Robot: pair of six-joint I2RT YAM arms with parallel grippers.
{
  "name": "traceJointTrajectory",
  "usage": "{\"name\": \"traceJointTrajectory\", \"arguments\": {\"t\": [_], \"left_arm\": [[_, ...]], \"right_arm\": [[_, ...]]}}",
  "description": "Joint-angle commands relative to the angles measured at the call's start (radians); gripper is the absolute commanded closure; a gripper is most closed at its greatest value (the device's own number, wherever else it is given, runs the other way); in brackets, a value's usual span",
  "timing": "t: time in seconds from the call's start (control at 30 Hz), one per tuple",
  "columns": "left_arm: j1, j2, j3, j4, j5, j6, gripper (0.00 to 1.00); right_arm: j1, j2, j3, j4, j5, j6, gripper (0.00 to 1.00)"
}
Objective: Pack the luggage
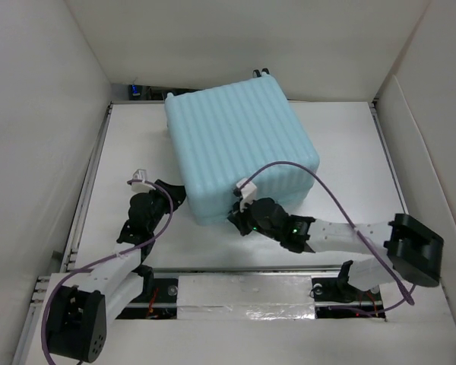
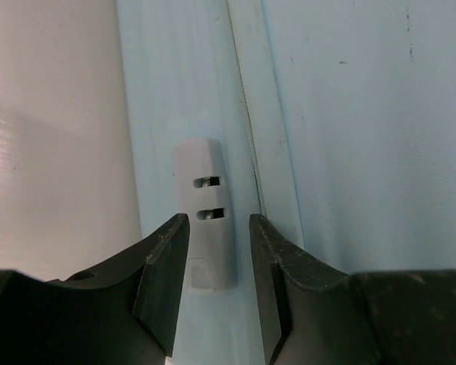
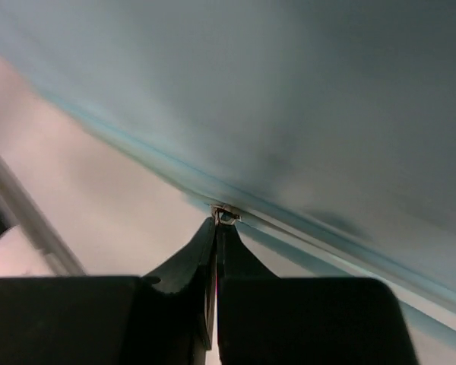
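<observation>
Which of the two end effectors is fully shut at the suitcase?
The right end effector: its fingers are pressed together at the seam of the luggage. The left end effector stands open, its fingers either side of a grey tab.

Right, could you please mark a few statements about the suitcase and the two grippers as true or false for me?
1. The suitcase lies closed with its ribbed shell facing up. True.
2. The right gripper has its jaws wide open. False: they are shut, with the tips at a small metal piece on the suitcase's seam.
3. The left gripper has open fingers on either side of a grey slotted tab. True.
4. The left gripper is at the suitcase's far edge. False: it is at the near left corner.
</observation>
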Motion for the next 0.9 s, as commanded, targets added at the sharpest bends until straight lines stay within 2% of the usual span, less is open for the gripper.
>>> {"name": "traceJointTrajectory", "arguments": {"t": [0.0,0.13,0.27,0.37,0.43,0.47,0.6,0.7,0.73,0.8,0.83,0.87], "left_arm": [[-0.096,0.012,0.062,0.158,0.1,-0.037,0.65],[-0.141,0.016,0.111,0.123,0.06,-0.017,0.64],[-0.182,0.017,0.135,0.11,0.037,-0.026,0.64],[-0.263,0.032,0.161,0.093,0.018,-0.023,0.63],[-0.332,0.052,0.186,0.087,-0.057,-0.012,0.61],[-0.407,0.089,0.197,0.086,-0.081,-0.009,0.61],[-0.564,0.202,0.284,0.081,-0.215,0.006,0.59],[-0.564,0.186,0.327,0.035,-0.29,0.011,0.5],[-0.564,0.158,0.315,0.032,-0.31,0.009,0.39],[-0.525,0.062,0.307,-0.02,-0.356,0.011,0.3],[-0.468,0.031,0.313,-0.055,-0.368,0.008,0.22],[-0.427,-0.016,0.322,-0.121,-0.374,0.0,0.21]], "right_arm": [[0.143,0.137,0.187,0.148,-0.13,-0.014,1.0],[0.193,0.257,0.326,0.154,-0.117,-0.055,1.0],[0.202,0.265,0.351,0.241,-0.089,-0.054,1.0],[0.202,0.198,0.26,0.276,-0.017,-0.015,1.0],[0.202,0.138,0.151,0.28,0.055,0.009,1.0],[0.202,0.066,0.114,0.277,0.07,0.026,1.0],[0.202,-0.13,-0.037,0.208,0.133,0.084,1.0],[0.202,-0.273,-0.086,0.068,0.173,0.101,1.0],[0.202,-0.308,-0.09,0.021,0.189,0.104,1.0],[0.202,-0.383,-0.119,-0.078,0.221,0.12,1.0],[0.202,-0.457,-0.133,-0.098,0.227,0.126,1.0],[0.202,-0.491,-0.149,-0.107,0.222,0.127,1.0]]}}
